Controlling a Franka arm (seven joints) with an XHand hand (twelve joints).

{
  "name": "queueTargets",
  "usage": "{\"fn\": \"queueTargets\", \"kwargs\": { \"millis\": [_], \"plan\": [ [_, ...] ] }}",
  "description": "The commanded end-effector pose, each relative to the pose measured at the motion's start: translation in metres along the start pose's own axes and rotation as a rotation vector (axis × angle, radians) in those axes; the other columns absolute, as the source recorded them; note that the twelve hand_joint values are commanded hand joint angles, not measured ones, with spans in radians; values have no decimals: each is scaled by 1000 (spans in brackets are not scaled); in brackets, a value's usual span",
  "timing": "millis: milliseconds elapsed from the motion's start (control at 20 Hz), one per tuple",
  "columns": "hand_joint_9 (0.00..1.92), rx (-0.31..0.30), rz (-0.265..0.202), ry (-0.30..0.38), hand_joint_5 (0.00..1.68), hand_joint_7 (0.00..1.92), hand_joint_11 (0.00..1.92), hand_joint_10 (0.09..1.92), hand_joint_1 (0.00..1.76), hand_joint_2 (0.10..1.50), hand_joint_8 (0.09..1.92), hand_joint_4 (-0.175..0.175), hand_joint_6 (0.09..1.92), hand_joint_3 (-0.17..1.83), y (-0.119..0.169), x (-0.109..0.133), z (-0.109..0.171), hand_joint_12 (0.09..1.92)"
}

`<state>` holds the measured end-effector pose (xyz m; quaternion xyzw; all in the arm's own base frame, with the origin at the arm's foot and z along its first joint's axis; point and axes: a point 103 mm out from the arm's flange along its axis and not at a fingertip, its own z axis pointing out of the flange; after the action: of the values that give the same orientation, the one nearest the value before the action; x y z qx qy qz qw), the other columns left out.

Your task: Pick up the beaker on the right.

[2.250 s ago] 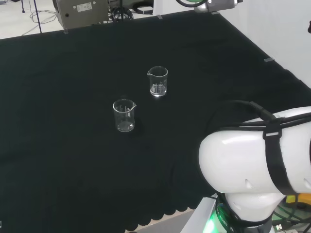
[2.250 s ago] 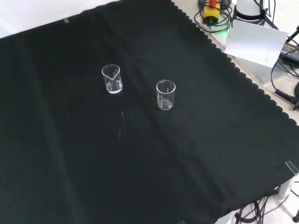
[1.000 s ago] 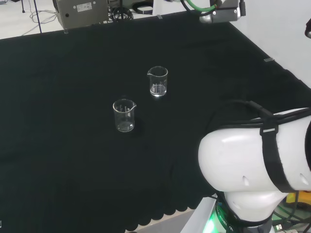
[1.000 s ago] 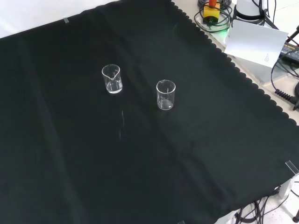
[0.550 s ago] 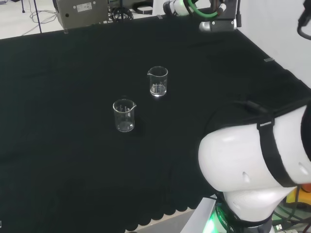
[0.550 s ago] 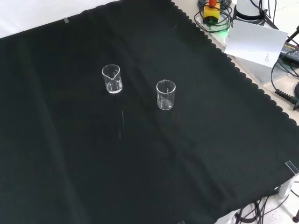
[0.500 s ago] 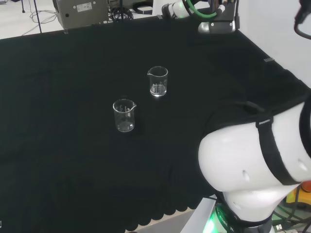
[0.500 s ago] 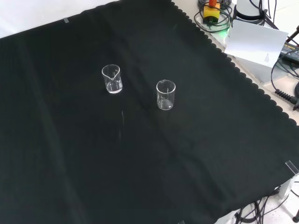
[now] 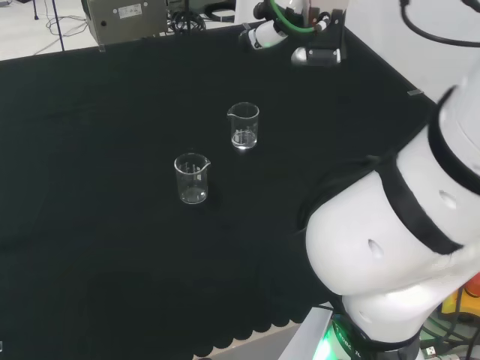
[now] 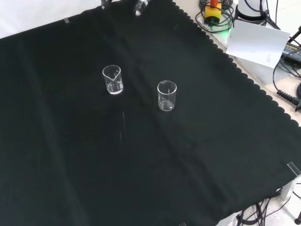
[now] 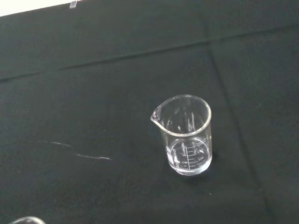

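Beaker (image 9: 243, 125) on the head view's right stands untouched on the black-clothed counter (image 9: 112, 262), grasp not begun; hand (image 9: 259, 36) high above, finger state unclear.

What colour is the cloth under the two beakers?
Black; the cloth is plain, and both beakers are clear glass. The front view shows it best.

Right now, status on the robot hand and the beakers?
Robot hand high above the cloth, holding nothing. Right beaker upright, untouched; other beaker stands apart. Nothing in the way.
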<state>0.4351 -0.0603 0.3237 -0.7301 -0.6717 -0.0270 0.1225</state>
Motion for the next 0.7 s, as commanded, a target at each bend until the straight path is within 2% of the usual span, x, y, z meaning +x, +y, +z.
{"fn": "queueTargets", "kwargs": {
  "millis": [50, 300, 450, 700],
  "plan": [
    [369, -20, -69, 86, 405, 222, 76, 719, 566, 914, 734, -46, 87, 365, 78, -19, 32, 1421],
    [397, 9, -95, 107, 412, 224, 78, 727, 632, 859, 738, -45, 87, 373, 91, -25, 58, 1422],
    [405, 44, -121, 170, 409, 234, 78, 725, 657, 832, 740, -44, 87, 372, 97, -30, 72, 1421],
    [374, 63, -157, 202, 359, 204, 58, 709, 663, 818, 724, -37, 87, 385, 102, -32, 89, 1406]
  ]
}}
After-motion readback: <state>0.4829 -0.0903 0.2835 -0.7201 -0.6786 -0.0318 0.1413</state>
